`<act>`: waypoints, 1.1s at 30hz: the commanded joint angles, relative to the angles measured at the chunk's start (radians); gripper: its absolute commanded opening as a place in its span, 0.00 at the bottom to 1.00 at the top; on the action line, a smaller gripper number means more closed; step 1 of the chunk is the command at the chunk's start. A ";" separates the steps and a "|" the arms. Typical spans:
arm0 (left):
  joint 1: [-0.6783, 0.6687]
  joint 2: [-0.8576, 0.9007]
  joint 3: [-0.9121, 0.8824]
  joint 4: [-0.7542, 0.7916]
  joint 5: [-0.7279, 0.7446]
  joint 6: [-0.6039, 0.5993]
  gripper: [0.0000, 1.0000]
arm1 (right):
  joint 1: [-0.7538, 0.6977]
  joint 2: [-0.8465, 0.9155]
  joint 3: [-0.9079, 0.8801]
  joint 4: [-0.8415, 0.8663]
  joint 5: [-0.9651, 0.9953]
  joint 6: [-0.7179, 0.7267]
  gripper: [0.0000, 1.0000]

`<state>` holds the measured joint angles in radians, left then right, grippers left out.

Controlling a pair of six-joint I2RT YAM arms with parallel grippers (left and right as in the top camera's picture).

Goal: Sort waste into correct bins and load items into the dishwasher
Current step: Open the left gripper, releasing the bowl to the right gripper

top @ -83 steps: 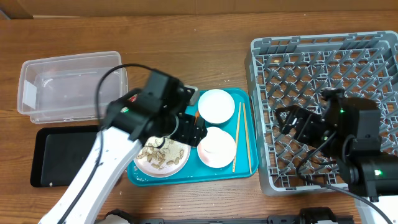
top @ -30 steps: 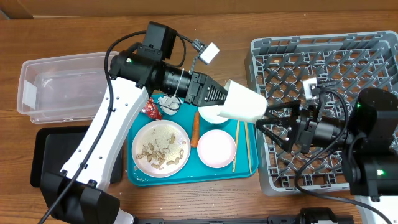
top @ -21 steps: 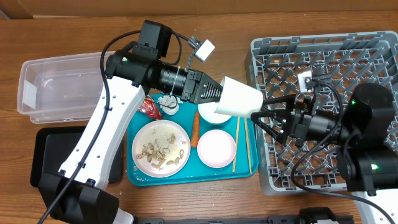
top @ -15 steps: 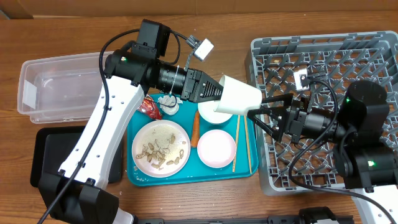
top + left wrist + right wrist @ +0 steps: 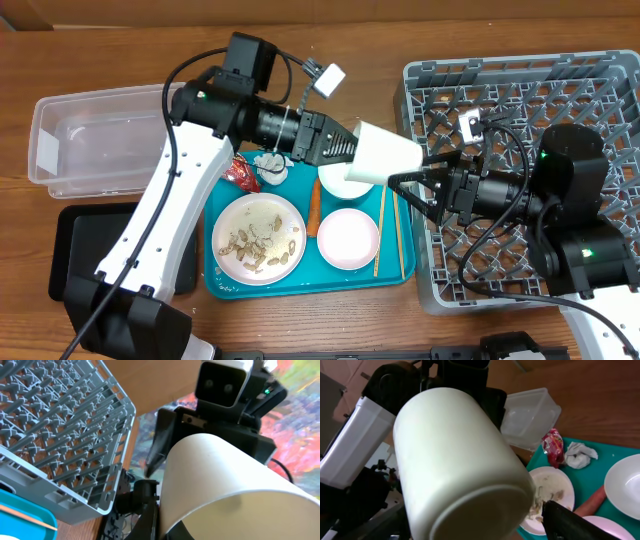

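My left gripper (image 5: 352,150) is shut on the rim of the small white cup (image 5: 385,160), holding it on its side in the air above the teal tray's right half. The cup's base points at the grey dish rack (image 5: 520,100). My right gripper (image 5: 400,183) stands open with a finger on either side of that base (image 5: 460,460), with a gap showing beside one finger (image 5: 570,520). On the tray lie a plate of food scraps (image 5: 258,237), a bowl (image 5: 348,238), a second bowl (image 5: 338,185) partly under the cup, a carrot (image 5: 314,208), chopsticks (image 5: 380,230), a red wrapper (image 5: 240,173) and a tissue (image 5: 271,168).
The clear tub (image 5: 100,135) sits at the far left with the black tray (image 5: 95,250) in front of it. The teal tray (image 5: 225,285) lies between them and the rack. The right arm's body hangs over the rack's near half.
The left arm lifted the cup off the tray and holds it nearly still. The right gripper has slid left over the rack until its open fingers flank the cup's base.
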<state>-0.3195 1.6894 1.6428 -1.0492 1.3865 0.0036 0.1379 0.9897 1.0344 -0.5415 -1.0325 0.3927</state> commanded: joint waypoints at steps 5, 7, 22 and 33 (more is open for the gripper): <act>-0.008 -0.016 0.010 -0.009 0.085 0.020 0.04 | -0.004 0.008 0.020 0.087 -0.085 0.004 0.85; -0.024 -0.016 0.010 -0.008 0.068 0.020 0.04 | -0.004 0.008 0.020 0.113 -0.092 0.005 0.85; -0.055 -0.016 0.010 0.019 0.042 0.019 0.04 | -0.004 0.007 0.020 0.174 -0.204 0.005 0.60; 0.009 -0.016 0.010 0.049 -0.014 -0.035 1.00 | -0.016 -0.055 0.020 0.078 0.011 0.004 0.48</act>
<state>-0.3508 1.6886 1.6432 -1.0012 1.3991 -0.0193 0.1314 0.9852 1.0344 -0.4412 -1.1297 0.3985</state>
